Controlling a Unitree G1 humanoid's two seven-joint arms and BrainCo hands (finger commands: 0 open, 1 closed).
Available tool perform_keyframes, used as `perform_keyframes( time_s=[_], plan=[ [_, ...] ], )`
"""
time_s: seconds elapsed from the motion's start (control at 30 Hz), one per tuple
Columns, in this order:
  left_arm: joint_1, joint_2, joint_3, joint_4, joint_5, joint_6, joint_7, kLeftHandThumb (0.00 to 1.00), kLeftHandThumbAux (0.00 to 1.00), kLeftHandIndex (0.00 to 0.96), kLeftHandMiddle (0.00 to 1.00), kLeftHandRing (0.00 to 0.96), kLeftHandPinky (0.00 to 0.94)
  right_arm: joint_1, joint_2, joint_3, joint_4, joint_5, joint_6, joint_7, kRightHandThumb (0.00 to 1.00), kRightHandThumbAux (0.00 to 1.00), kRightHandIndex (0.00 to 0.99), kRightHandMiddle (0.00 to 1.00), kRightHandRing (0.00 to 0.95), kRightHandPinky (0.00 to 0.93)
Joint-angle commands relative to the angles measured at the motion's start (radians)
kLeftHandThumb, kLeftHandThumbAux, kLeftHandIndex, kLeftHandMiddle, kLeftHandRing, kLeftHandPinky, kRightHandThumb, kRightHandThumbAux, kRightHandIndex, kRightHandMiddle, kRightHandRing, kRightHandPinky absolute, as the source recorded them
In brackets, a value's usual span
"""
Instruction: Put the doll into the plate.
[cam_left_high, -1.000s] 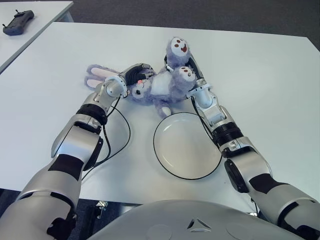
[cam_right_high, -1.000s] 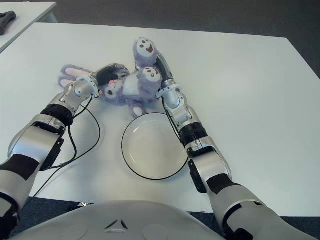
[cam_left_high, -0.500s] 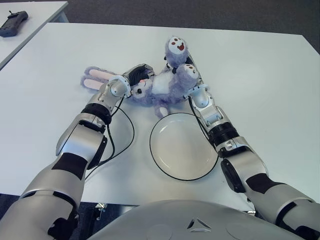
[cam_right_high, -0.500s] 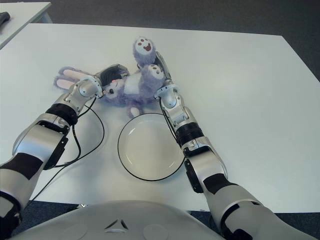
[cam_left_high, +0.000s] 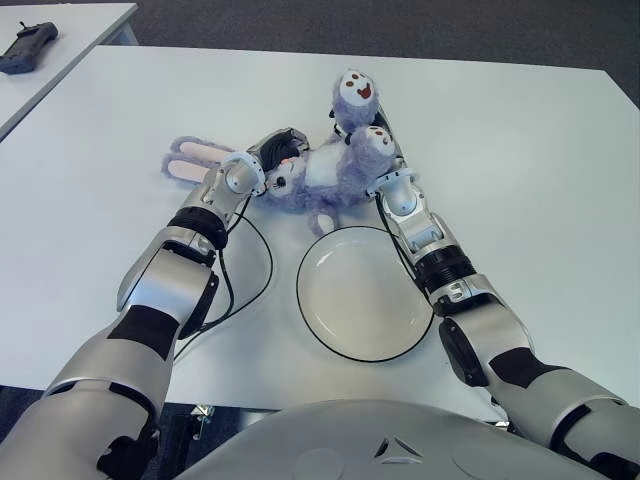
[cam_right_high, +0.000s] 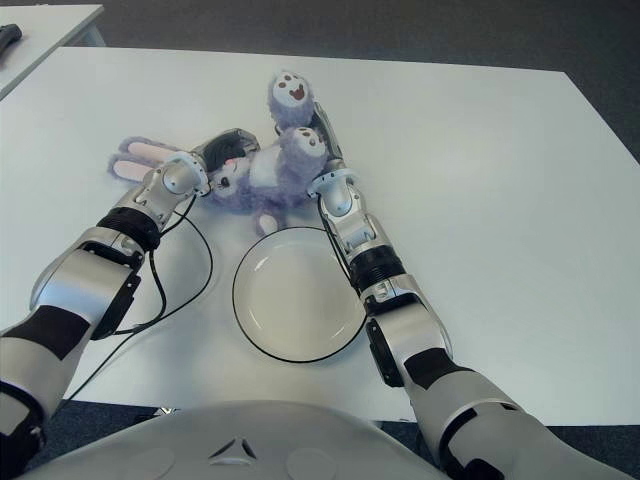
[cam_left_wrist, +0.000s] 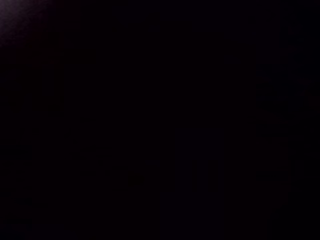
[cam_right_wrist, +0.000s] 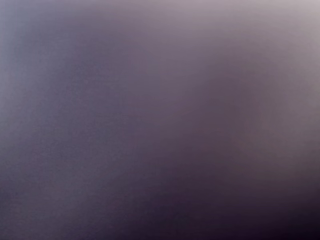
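Left eye view shows the fluffy lilac plush rabbit doll (cam_left_high: 322, 178) lying on its back on the white worktop (cam_left_high: 520, 150), just beyond the far rim of the round white plate with a thin dark edge (cam_left_high: 365, 291), one paw close to that rim but the body wholly outside it. The two hands flank the doll from opposite ends, which reads as a two-sided scoop: a soft, floppy toy of this bulk would sag out of a single grip, so each end is being supported. The left hand (cam_left_high: 272, 150) sits at the head, dark fingers curved over the face beside the long pink-lined ears; whether they truly clamp the plush or only press against it I cannot tell. The right hand (cam_left_high: 385, 150) is at the legs, mostly hidden behind the raised feet with brown-marked white soles, so its fingers cannot be read. Both wrist views are blocked, one dark and one filled with a lilac blur, which suggests fur pressed close to the lenses. The plate lies directly nearer the robot than the doll, so a short draw toward the body should suffice.
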Motion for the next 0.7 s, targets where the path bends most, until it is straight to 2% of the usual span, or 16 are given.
perform_keyframes(
  time_s=[0.03, 0.53, 0.7],
  plan=[
    [0.086, -0.031, -0.002, 0.041, 0.010, 0.042, -0.010, 0.749, 0.692, 0.444, 0.852, 0.853, 0.853, 0.018, 0.002, -0.005, 0.017, 0.005, -0.022, -0.026, 0.700, 0.720, 0.438, 0.870, 0.875, 0.858],
    [0.070, -0.033, 0.011, 0.044, 0.020, 0.053, 0.020, 0.754, 0.691, 0.444, 0.859, 0.854, 0.839, -0.012, -0.013, -0.009, 0.085, 0.002, -0.107, -0.060, 0.702, 0.719, 0.438, 0.872, 0.876, 0.864],
    [0.060, -0.035, 0.020, 0.043, 0.013, 0.066, 0.025, 0.751, 0.692, 0.444, 0.860, 0.853, 0.844, -0.024, -0.017, -0.013, 0.102, 0.004, -0.111, -0.063, 0.703, 0.718, 0.439, 0.870, 0.874, 0.859]
  ],
)
